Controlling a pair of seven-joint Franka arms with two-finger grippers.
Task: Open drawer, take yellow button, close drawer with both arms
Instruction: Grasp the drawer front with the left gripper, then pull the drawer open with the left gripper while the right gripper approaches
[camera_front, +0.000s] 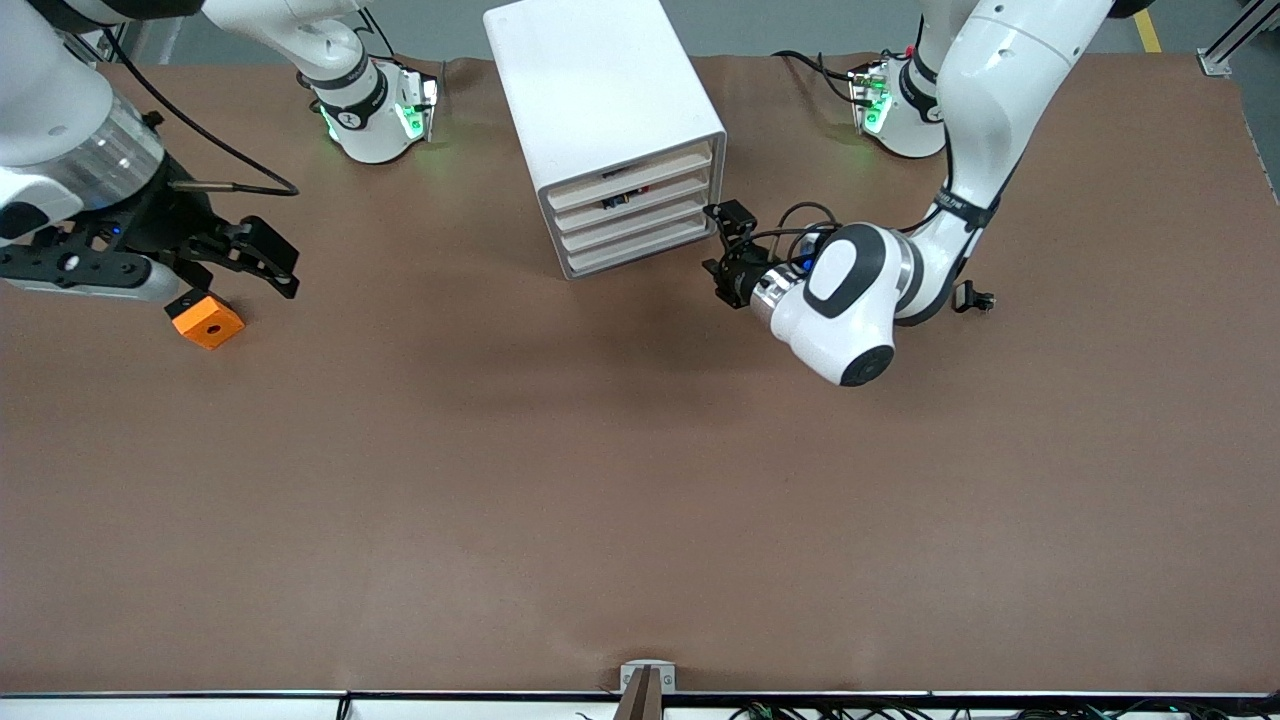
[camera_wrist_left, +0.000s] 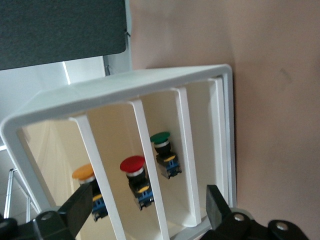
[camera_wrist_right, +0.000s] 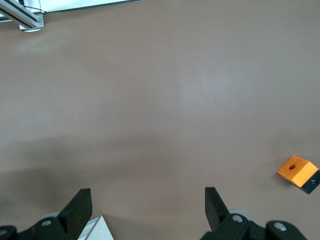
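Observation:
The white cabinet (camera_front: 600, 110) stands at the back middle of the table, all its beige-fronted drawers (camera_front: 635, 215) pushed in. My left gripper (camera_front: 722, 245) hangs open just in front of the drawer fronts, at their corner toward the left arm's end. In the left wrist view its open fingers (camera_wrist_left: 148, 205) frame the drawer fronts (camera_wrist_left: 145, 165). Through the gaps between them show three push-buttons in separate drawers: red-capped (camera_wrist_left: 133, 165), orange-capped (camera_wrist_left: 83, 172) and green-capped (camera_wrist_left: 160, 137). My right gripper (camera_front: 275, 262) waits open and empty above the table toward the right arm's end, its fingers (camera_wrist_right: 146, 202) wide apart.
An orange square block with a hole (camera_front: 207, 322) (camera_wrist_right: 298, 170) lies on the brown table just under the right gripper. A small black part (camera_front: 975, 298) lies on the table beside the left arm. The arm bases stand on either side of the cabinet.

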